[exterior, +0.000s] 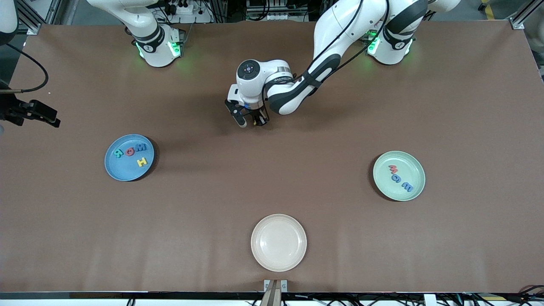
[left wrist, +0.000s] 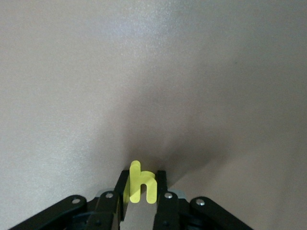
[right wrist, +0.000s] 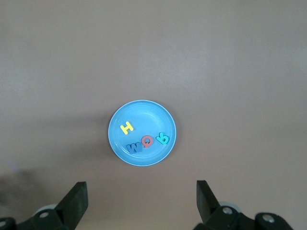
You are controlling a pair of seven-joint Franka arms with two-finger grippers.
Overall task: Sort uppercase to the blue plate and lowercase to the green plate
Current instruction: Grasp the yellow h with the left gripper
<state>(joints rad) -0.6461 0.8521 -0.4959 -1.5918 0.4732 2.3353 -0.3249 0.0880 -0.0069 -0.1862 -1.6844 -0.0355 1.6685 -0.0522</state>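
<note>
Round cream plate (exterior: 278, 242) nearest camera, bare. Your left gripper (exterior: 250, 120) pinches small yellow foam h (left wrist: 142, 184); carry it to pale green plate (exterior: 418, 166). Right gripper (right wrist: 141, 201) waits, spread wide, above blue plate (right wrist: 117, 136).

A cream plate (exterior: 278, 242) sits on the brown tabletop (exterior: 272, 187) near the edge closest to the front camera, about midway between the two ends. At that edge, just below the plate, a small metal bracket (exterior: 275, 287) is fixed.
</note>
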